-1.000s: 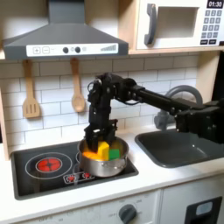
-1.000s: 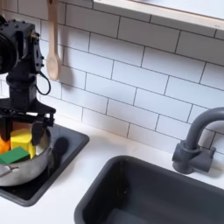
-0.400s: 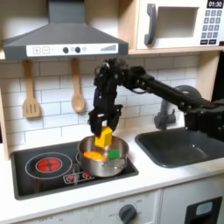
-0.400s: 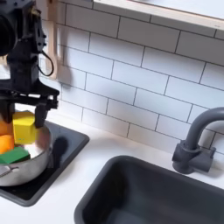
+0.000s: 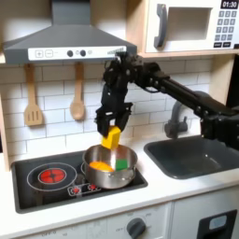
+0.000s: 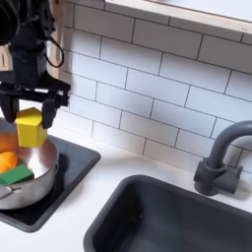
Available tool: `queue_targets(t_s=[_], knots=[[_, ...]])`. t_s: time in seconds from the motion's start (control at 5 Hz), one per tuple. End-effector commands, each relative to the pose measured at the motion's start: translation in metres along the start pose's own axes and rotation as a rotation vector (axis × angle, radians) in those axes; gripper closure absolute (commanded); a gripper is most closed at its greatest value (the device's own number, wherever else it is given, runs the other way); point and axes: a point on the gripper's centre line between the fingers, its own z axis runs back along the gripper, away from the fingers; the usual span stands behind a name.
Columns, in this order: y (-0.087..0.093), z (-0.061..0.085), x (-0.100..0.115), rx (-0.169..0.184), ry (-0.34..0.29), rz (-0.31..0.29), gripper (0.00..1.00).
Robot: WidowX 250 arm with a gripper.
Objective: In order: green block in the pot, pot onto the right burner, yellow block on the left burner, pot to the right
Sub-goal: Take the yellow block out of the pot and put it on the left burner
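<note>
Gripper (image 6: 31, 110) fingers clamp yellow block (image 6: 30, 128) above pot (image 6: 39, 182); green block (image 6: 16, 175) inside, pot cut off at the second exterior view's left.

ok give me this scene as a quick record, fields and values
gripper: shut on yellow block, held above the pot
pot: on the stove burner to the first exterior view's right
in pot: green block and an orange piece
other burner: red, nothing on it
sink: to the second exterior view's right, with faucet
</note>
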Motion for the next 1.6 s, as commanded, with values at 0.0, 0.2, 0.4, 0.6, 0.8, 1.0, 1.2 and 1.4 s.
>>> queue_targets(t_s=[0.0, 0.2, 0.4, 0.6, 0.8, 1.0, 1.2, 1.4], knots=[[0.023, 0.022, 0.003, 0.055, -0.054, 0.049, 1.00], [0.028, 0.019, 0.005, 0.070, -0.047, 0.069, 1.00], [0.049, 0.022, 0.003, 0.104, -0.056, 0.125, 1.00], [0.067, 0.020, 0.001, 0.136, -0.060, 0.167, 1.00], [0.081, 0.024, 0.002, 0.151, -0.082, 0.211, 1.00], [0.095, 0.016, 0.008, 0.155, -0.087, 0.249, 1.00], [0.101, 0.003, 0.019, 0.162, -0.090, 0.259, 1.00], [0.108, -0.012, 0.032, 0.183, -0.081, 0.280, 1.00]])
